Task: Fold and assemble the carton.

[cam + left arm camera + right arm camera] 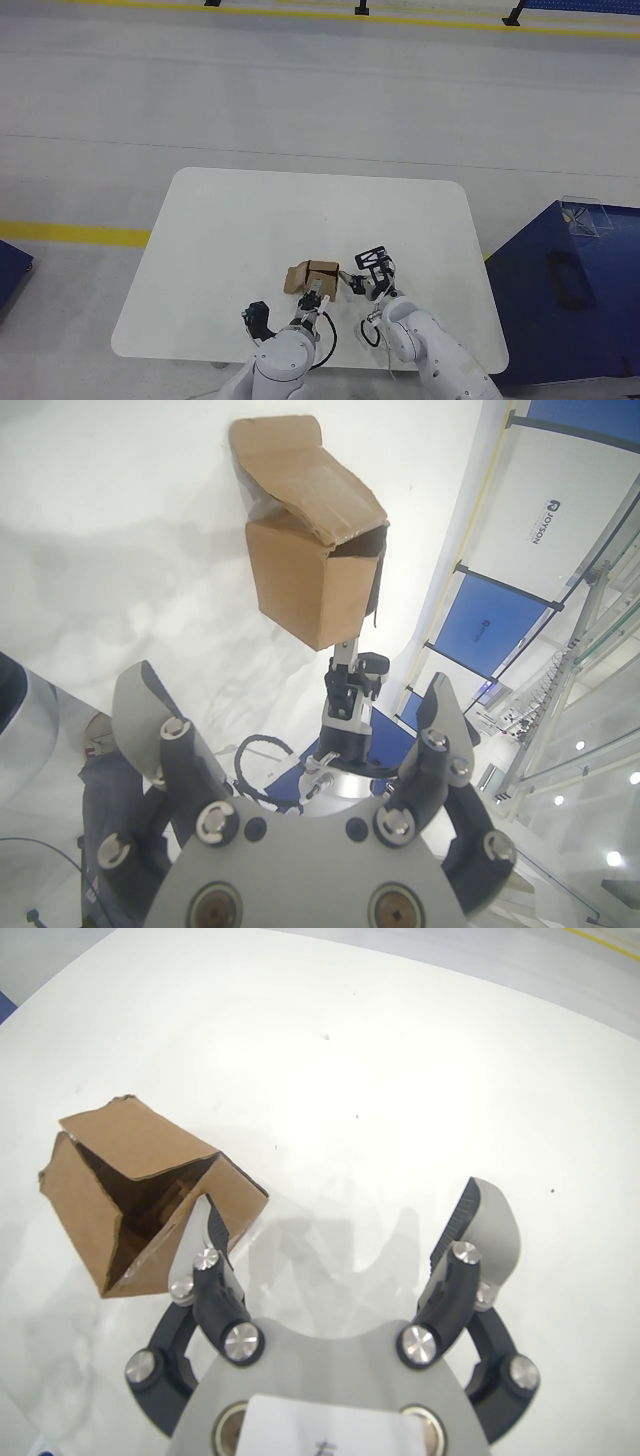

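One carton (pixel 140 1163) beside right fingers (pixel 192 1240) (spread)

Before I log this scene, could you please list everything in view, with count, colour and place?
carton: one, brown, near the table's front edge, flaps not yet closed.
table: one, white, under the carton.
cabinet: one, dark blue, on the floor beside the table.
clear container: one, transparent, at the cabinet's far corner.
floor stripes: two, yellow, one beside the table, one farther off.
left gripper: one, grey and black, open, just short of the carton.
right gripper: one, grey and black, open, beside the carton, one finger at the edge of its open end.
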`<state>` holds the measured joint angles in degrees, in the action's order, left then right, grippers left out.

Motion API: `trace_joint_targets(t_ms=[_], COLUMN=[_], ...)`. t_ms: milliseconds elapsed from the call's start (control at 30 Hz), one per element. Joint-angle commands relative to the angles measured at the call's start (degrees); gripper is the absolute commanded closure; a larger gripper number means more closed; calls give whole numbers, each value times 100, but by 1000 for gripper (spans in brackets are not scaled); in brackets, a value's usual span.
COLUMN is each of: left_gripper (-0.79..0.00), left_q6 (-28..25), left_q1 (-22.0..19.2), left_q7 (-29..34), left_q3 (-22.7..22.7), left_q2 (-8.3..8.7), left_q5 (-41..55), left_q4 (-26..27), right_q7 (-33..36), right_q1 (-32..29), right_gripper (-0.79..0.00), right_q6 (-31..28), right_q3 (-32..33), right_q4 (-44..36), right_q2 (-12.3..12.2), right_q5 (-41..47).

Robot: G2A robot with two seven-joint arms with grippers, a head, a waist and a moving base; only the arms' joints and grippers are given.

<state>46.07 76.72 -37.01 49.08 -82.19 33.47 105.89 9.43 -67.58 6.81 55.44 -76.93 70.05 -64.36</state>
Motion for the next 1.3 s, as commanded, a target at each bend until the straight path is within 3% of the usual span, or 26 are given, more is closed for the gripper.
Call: trace_joint_targets(t_ms=[0,133,333,433,567,700,1200,1267], left_gripper=[-785,-785,-785,-785,-785,-785,-785,-785], left_q6=[-39,-35,-35,-738,-1935,-3246,-3246,-3468], left_q1=[-7,4,4,223,592,772,772,787], left_q7=[89,175,175,36,753,1495,1495,1468], left_q3=[-11,-20,-20,189,495,512,512,654], left_q2=[-16,-21,-21,5,108,192,192,179], left_q5=[-11,6,6,-327,-754,-1624,-1624,-1424], left_q4=[4,33,33,44,-29,-328,-328,-410], right_q7=[-7,94,113,-171,-466,-709,-657,-797], right_q1=[47,34,16,-114,-322,-597,-650,-626], right_gripper=[-785,-785,-785,-785,-785,-785,-785,-785], right_q6=[6,-18,-80,-102,-65,-305,-417,-374], right_q3=[20,249,265,505,857,1404,1462,1363], right_q4=[69,105,92,-189,-505,-720,-744,-788], right_q2=[34,46,41,17,-12,-73,-92,-65], right_q5=[193,634,613,737,960,1416,1335,1212])
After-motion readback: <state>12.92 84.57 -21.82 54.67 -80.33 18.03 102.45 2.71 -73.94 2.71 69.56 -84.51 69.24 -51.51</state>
